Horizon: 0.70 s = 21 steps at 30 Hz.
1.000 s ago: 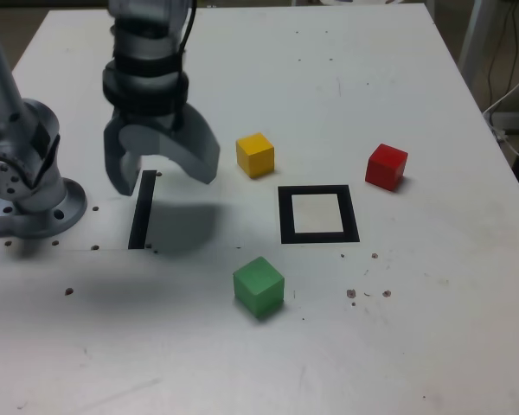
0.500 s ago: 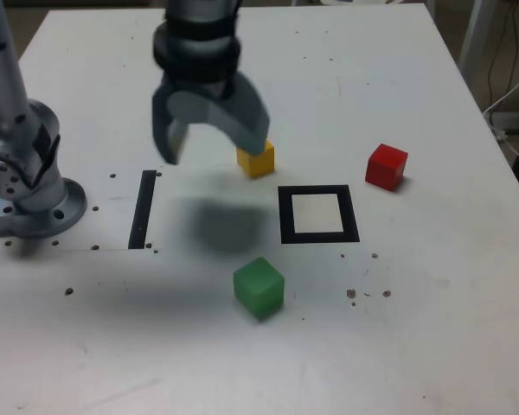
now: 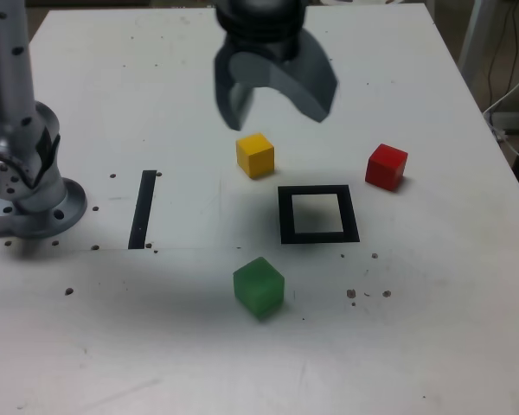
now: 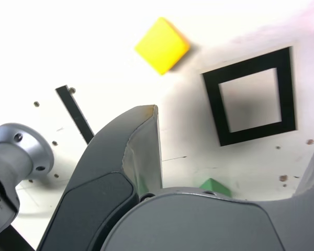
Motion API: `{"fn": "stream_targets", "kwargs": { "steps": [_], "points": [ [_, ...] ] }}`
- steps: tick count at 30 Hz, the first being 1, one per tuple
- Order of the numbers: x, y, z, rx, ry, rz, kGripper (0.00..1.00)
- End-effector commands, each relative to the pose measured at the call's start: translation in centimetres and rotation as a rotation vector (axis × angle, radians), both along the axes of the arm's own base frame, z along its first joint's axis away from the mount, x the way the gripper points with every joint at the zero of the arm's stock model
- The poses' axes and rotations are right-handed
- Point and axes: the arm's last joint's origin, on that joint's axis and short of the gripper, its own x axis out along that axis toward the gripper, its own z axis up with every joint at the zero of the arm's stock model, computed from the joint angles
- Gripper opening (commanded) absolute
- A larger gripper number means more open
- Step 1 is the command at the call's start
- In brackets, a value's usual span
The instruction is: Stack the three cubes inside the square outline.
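Gripper is seen w/ jaws spread wide, nothing gripped betw. them; fingers are pointed down and held above the desk, no contact made. In ext. view, a slight blur is shown at the fingertips. Arm base is seen at ext. view's left, w/ a grey link raised upright from it; rest of arm is cut off by the top edge. In wrist view, both fingers are partly shown, set well apart.

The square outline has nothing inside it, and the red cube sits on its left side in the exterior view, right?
Not quite: the exterior view shows the red cube to the right of the square outline. The rest is correct.
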Motion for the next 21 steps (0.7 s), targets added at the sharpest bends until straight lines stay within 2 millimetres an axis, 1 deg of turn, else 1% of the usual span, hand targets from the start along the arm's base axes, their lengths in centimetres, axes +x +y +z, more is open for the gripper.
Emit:
{"fn": "stream_targets", "kwargs": {
  "steps": [1, 8, 13, 21],
  "points": [
    [1.0, 0.2, 0.0, 0.000, -0.005, -0.016, 1.00],
    [4.0, 0.9, -0.3, -0.006, -0.019, -0.067, 1.00],
    [6.4, 1.6, -1.4, -0.002, -0.008, -0.102, 1.00],
    [9.8, 3.4, -2.8, -0.007, -0.009, -0.155, 1.00]
  ]
}}
